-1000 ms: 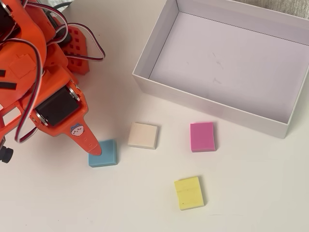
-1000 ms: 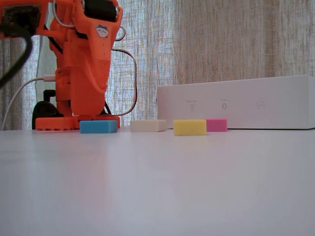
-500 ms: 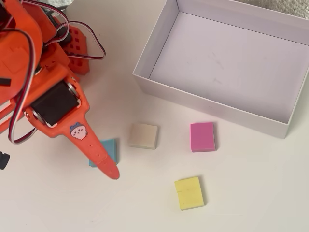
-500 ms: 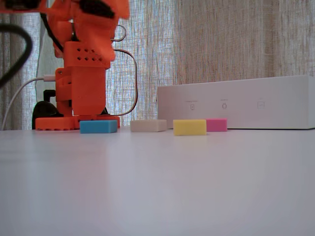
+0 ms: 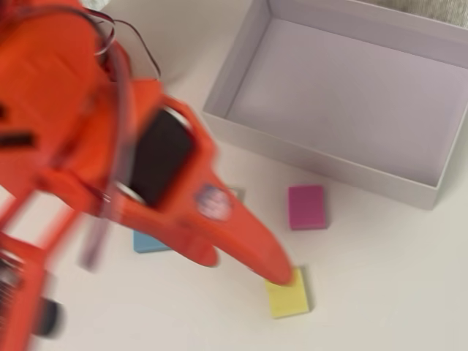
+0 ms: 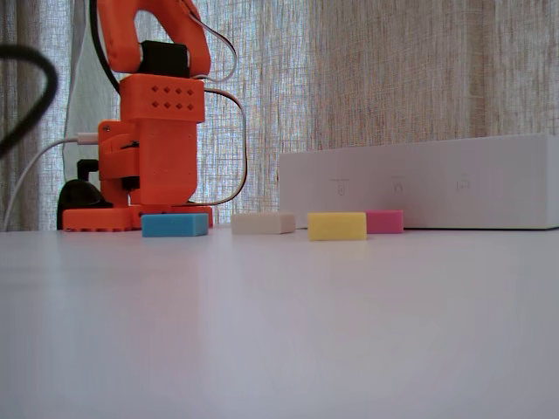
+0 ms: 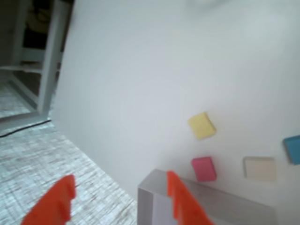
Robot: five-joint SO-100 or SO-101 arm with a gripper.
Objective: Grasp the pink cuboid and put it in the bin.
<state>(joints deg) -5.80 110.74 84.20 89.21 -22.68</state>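
Note:
The pink cuboid lies flat on the white table just in front of the bin's near wall. It also shows in the fixed view and in the wrist view. The bin is a shallow white box, and its floor is bare where it shows. My orange gripper is open and empty, held above the table. In the overhead view it is blurred, with one fingertip over the yellow block's edge, below and left of the pink cuboid.
A yellow block, a blue block and a cream block lie near the pink one. The arm covers most of the cream block in the overhead view. The arm's base stands at the left. The table edge shows in the wrist view.

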